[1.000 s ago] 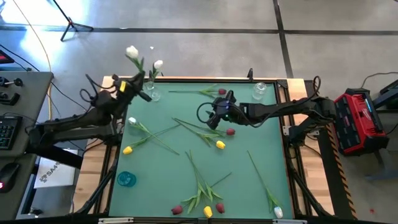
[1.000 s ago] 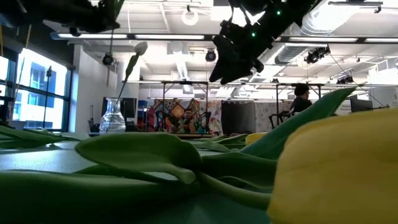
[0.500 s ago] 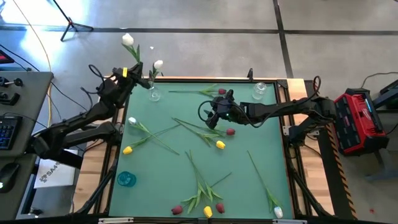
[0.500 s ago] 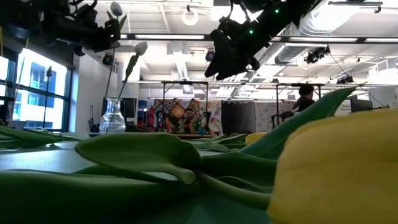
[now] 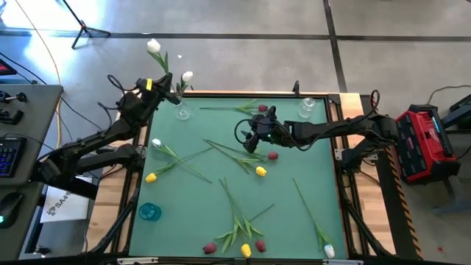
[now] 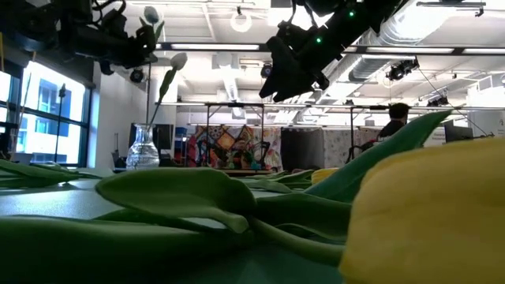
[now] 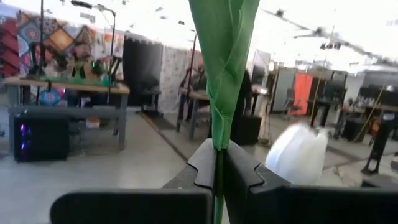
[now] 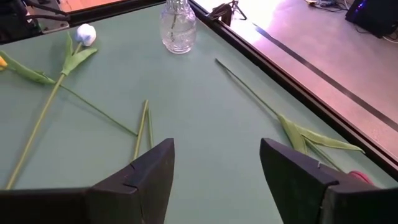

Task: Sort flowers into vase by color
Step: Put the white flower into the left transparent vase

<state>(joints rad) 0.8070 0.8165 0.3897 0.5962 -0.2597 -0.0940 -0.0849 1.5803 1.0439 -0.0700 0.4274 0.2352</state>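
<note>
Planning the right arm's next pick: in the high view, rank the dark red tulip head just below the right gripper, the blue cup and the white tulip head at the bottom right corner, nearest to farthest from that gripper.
From the right gripper:
1. Dark red tulip head, just beside it at mid-table.
2. Blue cup, lower left edge.
3. White tulip head, bottom right corner.
The last two lie at nearly the same distance; the cup is a little nearer.

High view looks straight down on the counter (image 5: 294, 221); low view sits level at its surface; wrist views peer forward, only the right one showing that counter.
</note>
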